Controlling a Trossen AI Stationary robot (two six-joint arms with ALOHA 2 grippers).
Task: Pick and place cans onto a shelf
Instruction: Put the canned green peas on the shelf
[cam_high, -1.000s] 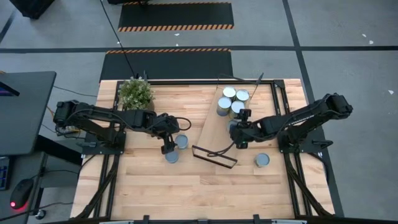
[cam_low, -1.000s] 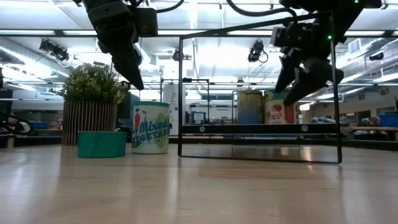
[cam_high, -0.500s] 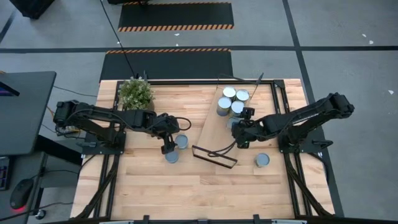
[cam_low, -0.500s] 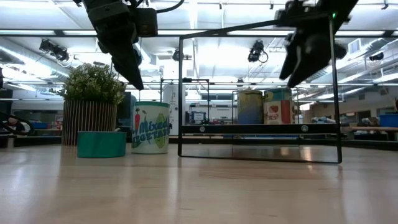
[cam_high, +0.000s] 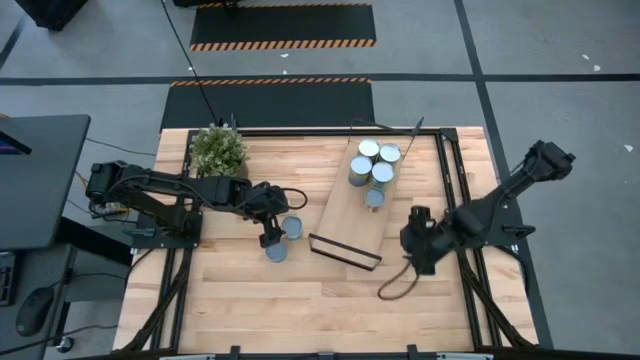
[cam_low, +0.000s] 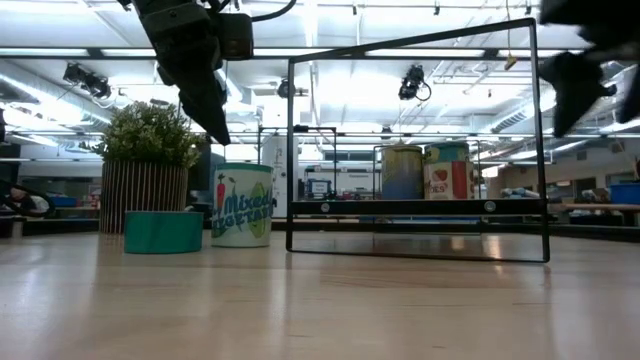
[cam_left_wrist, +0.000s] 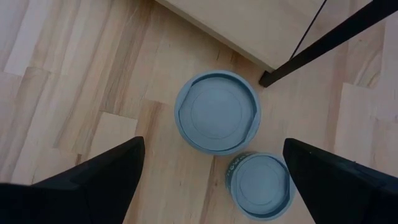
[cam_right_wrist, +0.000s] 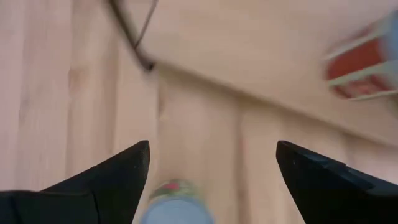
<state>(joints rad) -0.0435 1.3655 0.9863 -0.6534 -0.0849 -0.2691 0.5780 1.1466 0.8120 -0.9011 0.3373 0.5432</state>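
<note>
Nearest the front of the table (cam_high: 300, 310), the right end effector (cam_high: 420, 252) now hangs over the last loose can on its side — a second ago it was up over the shelf (cam_high: 345, 225) beside the stacked cans. Its fingers are spread wide and empty, and its wrist view shows that can (cam_right_wrist: 177, 210) just entering between them. The fifth can (cam_high: 374, 198), which it covered before, now stands clear on the shelf just in front of the group of four (cam_high: 372, 162). That reads as one placement finished and the next pick beginning.

Across the table, the left end effector (cam_high: 272, 236) has not moved: wide open, it hovers above two cans (cam_left_wrist: 216, 112) that touch each other beside the shelf's near corner. Beyond it stands a potted plant (cam_high: 218, 150).
</note>
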